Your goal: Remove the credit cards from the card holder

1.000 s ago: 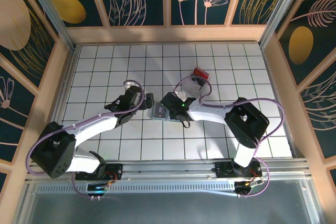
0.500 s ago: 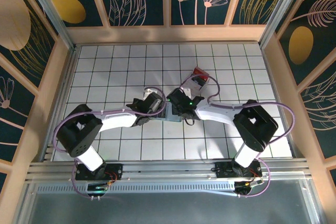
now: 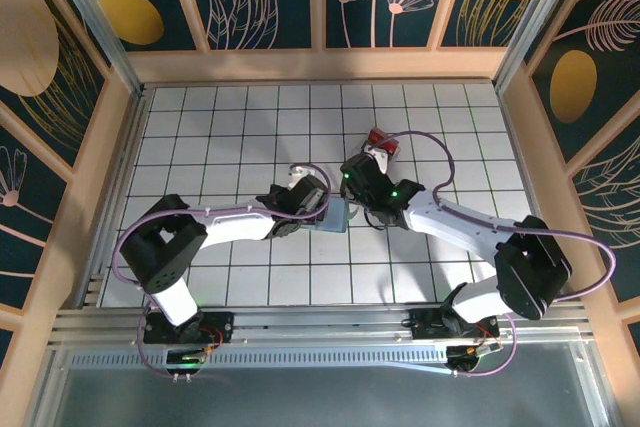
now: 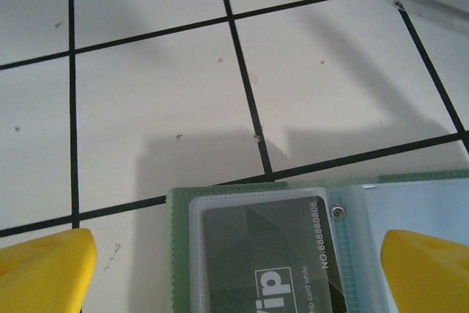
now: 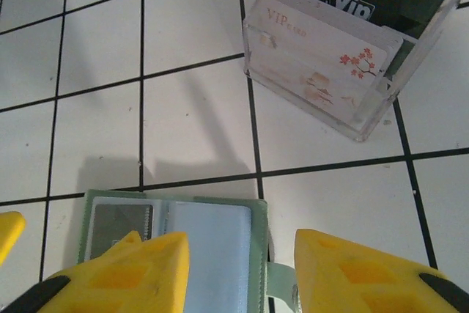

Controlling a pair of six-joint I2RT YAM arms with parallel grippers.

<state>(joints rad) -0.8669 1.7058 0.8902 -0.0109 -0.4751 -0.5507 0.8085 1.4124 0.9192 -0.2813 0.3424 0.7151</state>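
Observation:
The card holder (image 3: 335,215) lies open on the tiled floor between both arms. A grey credit card (image 4: 267,254) marked "vip" sits inside the clear sleeve of its left panel, also seen as the grey card (image 5: 117,221). My left gripper (image 4: 234,276) is open wide, with one yellow finger (image 4: 44,273) on either side of that left panel. My right gripper (image 5: 242,276) is open over the holder's right panel (image 5: 209,243). Its left finger (image 5: 124,276) is above the pale sleeve, and its right finger (image 5: 366,276) is past the holder's edge and strap.
A clear plastic box (image 5: 352,56) holding several cards stands one tile beyond the holder, seen as the box (image 3: 380,144) with red contents just behind my right gripper. Wooden walls ring the white tiled floor (image 3: 200,127). The left half of the floor is free.
My left gripper slid right until it reached the holder's left panel. My right gripper rose away from the right panel, its elbow swung out to the right, and its jaws narrowed.

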